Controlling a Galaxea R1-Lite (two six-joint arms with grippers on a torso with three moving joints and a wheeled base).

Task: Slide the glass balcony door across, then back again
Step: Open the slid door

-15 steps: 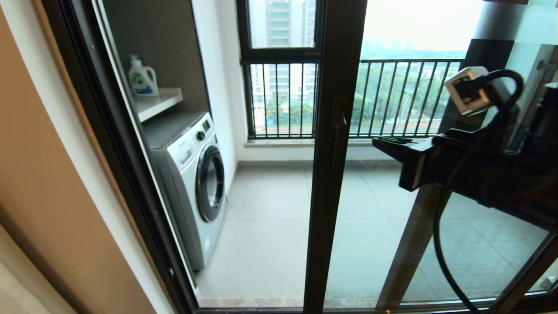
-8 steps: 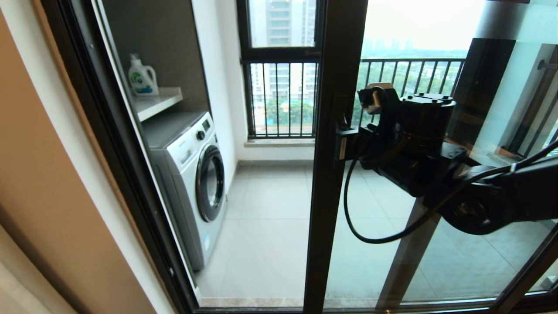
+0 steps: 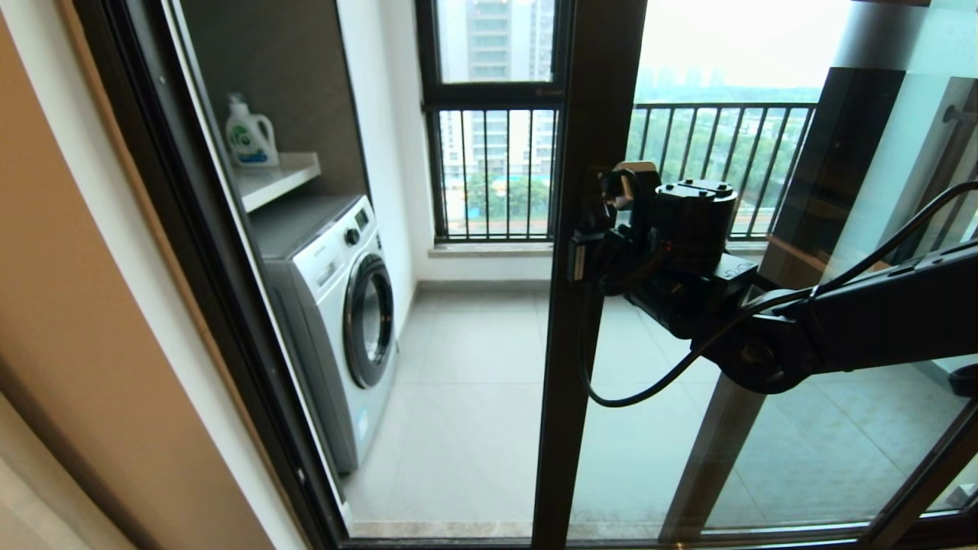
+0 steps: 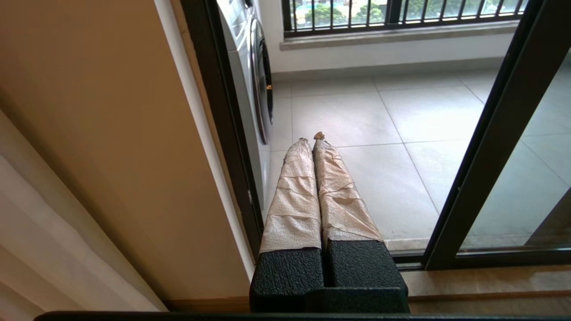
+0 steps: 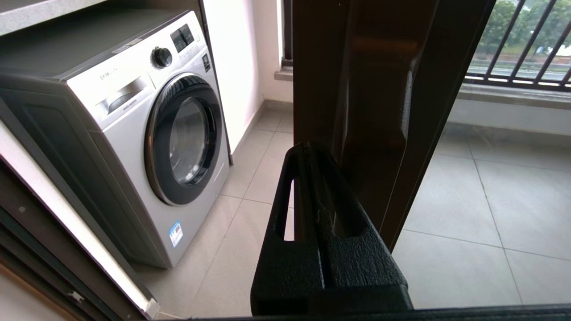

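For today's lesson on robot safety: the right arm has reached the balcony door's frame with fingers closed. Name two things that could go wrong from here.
1. The right gripper is shut against the glass balcony door frame, gripping nothing; when it pushes, it may slip off.
2. The cable loops loose below the wrist and might snag on the door's handle.

The left gripper hangs shut, low by the washing machine.

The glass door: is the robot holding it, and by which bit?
Nothing is held. The right end effector is shut and empty, beside the glass balcony door frame's edge. The left end effector is shut and empty too, parked low.
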